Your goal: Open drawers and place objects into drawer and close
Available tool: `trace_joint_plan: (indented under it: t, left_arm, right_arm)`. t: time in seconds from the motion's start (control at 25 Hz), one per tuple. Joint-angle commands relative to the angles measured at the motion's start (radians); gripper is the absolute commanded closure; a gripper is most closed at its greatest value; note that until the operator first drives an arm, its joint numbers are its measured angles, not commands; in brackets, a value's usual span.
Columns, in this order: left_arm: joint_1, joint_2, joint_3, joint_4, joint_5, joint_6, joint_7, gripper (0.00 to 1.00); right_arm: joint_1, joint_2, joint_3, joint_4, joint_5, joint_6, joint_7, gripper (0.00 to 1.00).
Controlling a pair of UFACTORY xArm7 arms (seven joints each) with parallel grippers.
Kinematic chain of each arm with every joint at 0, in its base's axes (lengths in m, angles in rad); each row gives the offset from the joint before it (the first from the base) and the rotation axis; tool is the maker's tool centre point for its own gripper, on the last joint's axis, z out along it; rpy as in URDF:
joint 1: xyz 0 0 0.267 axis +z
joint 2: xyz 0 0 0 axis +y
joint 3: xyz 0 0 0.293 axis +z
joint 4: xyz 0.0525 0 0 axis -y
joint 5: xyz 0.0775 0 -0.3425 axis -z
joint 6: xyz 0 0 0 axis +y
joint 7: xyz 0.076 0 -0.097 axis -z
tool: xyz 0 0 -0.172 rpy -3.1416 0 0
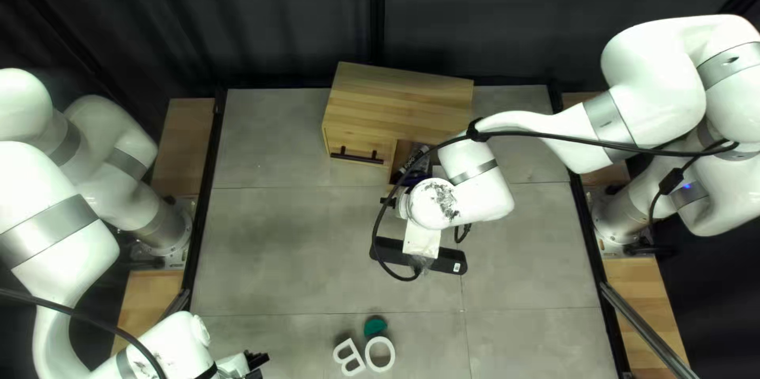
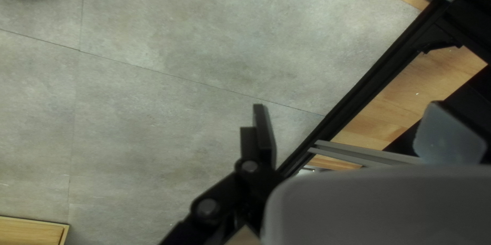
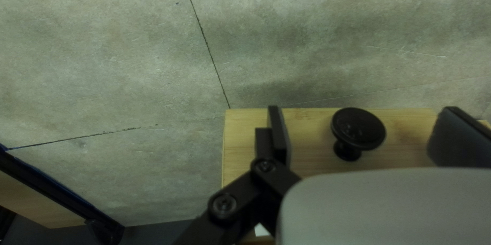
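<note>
Currently the cabinet (image 1: 404,98) has its right-hand drawer (image 3: 240,140) pulled out, with a dark tube (image 1: 417,158) inside. In front of the cabinet, the right gripper (image 1: 387,201) has its jaws wide apart around the drawer's knob (image 3: 358,128), not clamped on it. Well in front lie two white letters (image 1: 381,354) and a green piece (image 1: 374,326); left of them, the left gripper (image 1: 256,360) is spread wide, holding nothing.

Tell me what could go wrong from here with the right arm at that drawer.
The right tool is open around the round black knob, touching neither side, so it might slip off. The black cable crosses over the open drawer in the top view and could snag, though its height is unclear. Things inside the drawer may jam it when closing.
</note>
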Motion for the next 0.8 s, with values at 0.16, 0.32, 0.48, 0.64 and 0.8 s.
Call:
trace_joint_plan:
  t: [0.16,0.32,0.48,0.64,0.8]
  left_arm:
    - [0.000,0.000,0.000,0.000,0.000,0.000,0.000,0.00]
    - [0.000,0.000,0.000,0.000,0.000,0.000,0.000,0.00]
    - [0.000,0.000,0.000,0.000,0.000,0.000,0.000,0.00]
    - [0.000,0.000,0.000,0.000,0.000,0.000,0.000,0.00]
    - [0.000,0.000,0.000,0.000,0.000,0.000,0.000,0.00]
  right_arm:
    - [-0.004,-0.012,-0.003,-0.019,-0.005,-0.010,-0.005,0.00]
    - [-0.006,-0.019,-0.005,-0.027,-0.008,-0.011,-0.009,0.00]
    - [-0.008,-0.026,-0.007,-0.032,-0.009,-0.008,-0.011,0.00]
    - [-0.009,-0.033,-0.008,-0.038,-0.011,-0.006,-0.017,0.00]
    - [-0.010,-0.040,-0.009,-0.046,-0.015,-0.005,-0.020,0.00]
